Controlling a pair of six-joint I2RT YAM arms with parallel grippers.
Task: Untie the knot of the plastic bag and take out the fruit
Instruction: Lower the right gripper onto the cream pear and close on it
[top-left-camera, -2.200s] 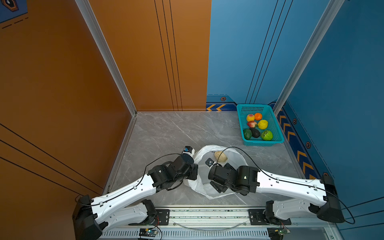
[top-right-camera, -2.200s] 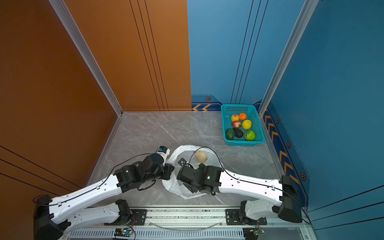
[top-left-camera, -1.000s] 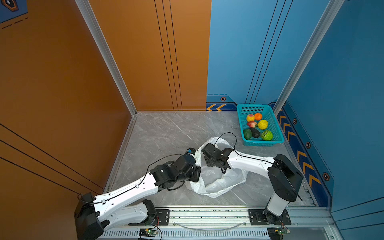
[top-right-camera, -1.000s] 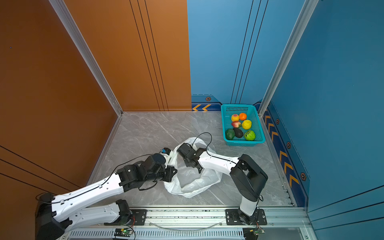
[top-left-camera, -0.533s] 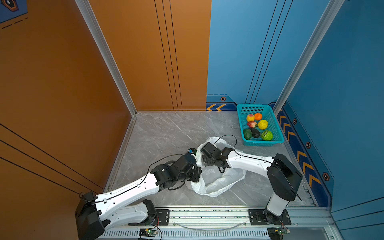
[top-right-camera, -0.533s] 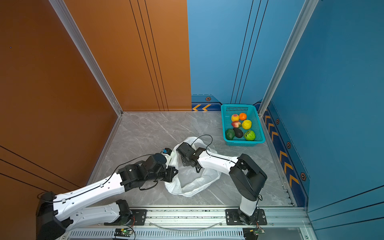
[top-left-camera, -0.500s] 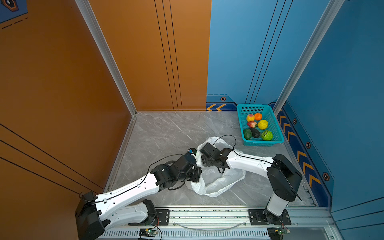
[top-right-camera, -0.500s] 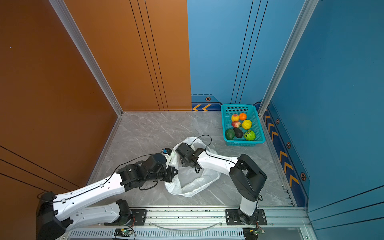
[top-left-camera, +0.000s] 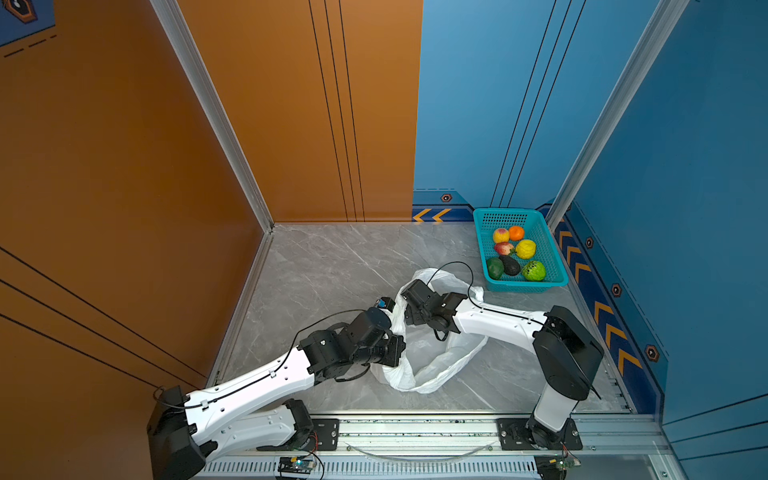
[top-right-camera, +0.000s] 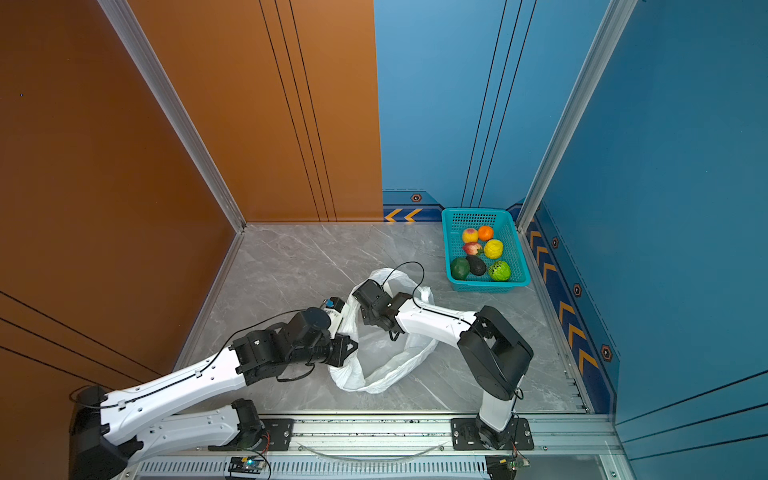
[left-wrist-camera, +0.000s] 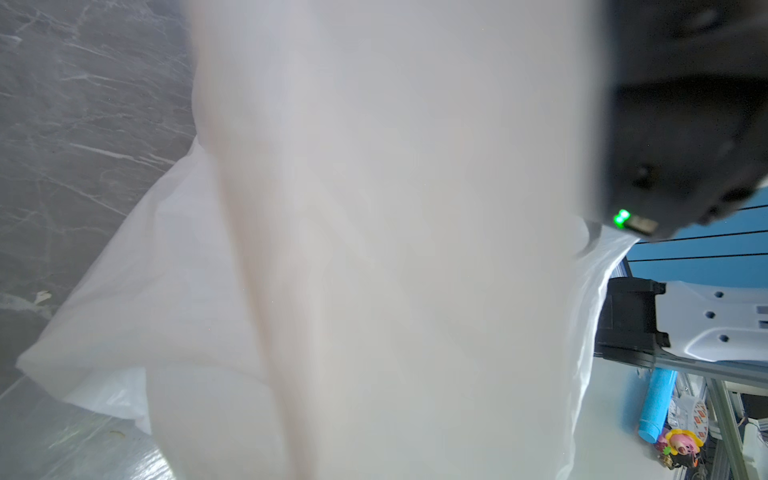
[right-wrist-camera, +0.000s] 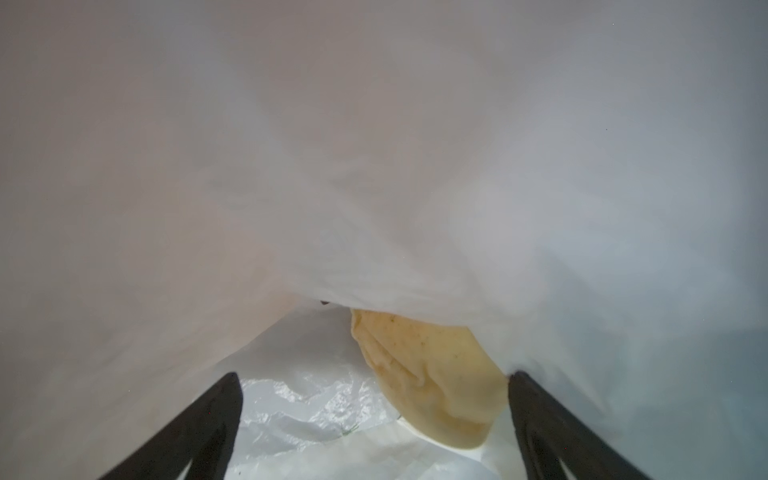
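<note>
Fruit (top-left-camera: 525, 248): seven in basket (top-left-camera: 527, 286), one in plastic bag (top-left-camera: 432, 370); left hand (top-left-camera: 395, 350) tight on bag, right hand (right-wrist-camera: 372, 374) agape.

The plastic bag (top-left-camera: 432, 370) lies slack and open-mouthed on the grey marbled tabletop (top-left-camera: 332, 270), its left rim pinched in the closed left gripper (top-left-camera: 400, 351). The right gripper (top-left-camera: 411, 316) reaches into the bag's mouth from the bag's right side, its tips hidden under the film. Beyond the bag and to its right, near but not touching, a teal basket (top-left-camera: 523, 286) holds seven pieces of fruit (top-left-camera: 525, 248).
</note>
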